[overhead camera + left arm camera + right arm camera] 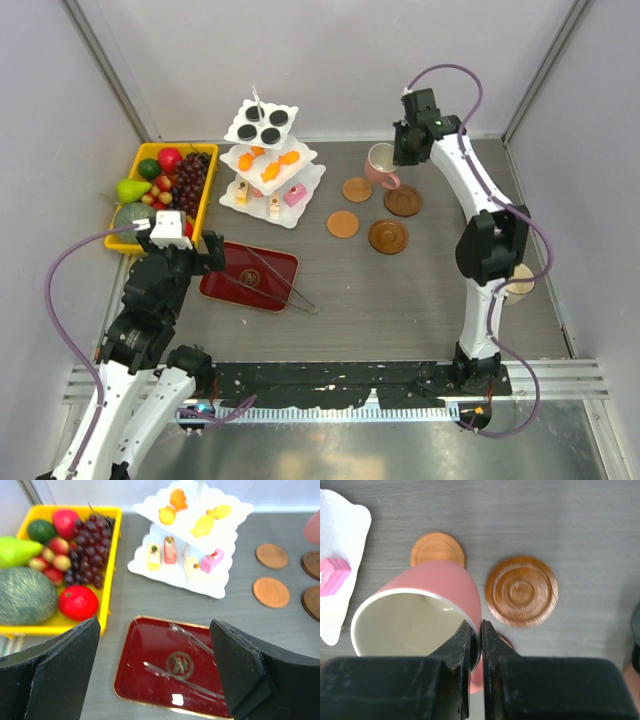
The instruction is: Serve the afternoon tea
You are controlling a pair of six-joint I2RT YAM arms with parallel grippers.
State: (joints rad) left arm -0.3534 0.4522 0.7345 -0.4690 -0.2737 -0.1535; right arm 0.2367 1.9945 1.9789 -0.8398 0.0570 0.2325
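Top external view: the white three-tier scalloped stand stands at the far centre of the grey table. It is already loaded, with black round pastries on the top tier, orange pastries on the middle tier, and pink and cream pastries on the bottom tier. Four round brown coasters lie to its right: two small light ones and two larger ringed dark ones. None carries a mug.

Right gripper: jaws together, clamped on the wall of the pink ceramic mug at its rim. The mug is tilted, mouth toward the wrist camera, at the far side of the coaster group. Its base is clear of the table.

Left gripper: jaws wide apart, holding nothing. It is poised above the dark red rectangular tray that carries the metal tongs.

Assessment: pastry service appears complete, while mug placement is just begun. Remaining steps are to seat the pink mug on a coaster, then the other mugs. A beige mug stands at the right edge, partly hidden behind the right arm. No further mug can be identified with certainty.

Obstructions: the stand's bottom tier sits near the small coasters, so the mug should be kept clear of it. The yellow tray of fruit at far left is well apart from the coasters.
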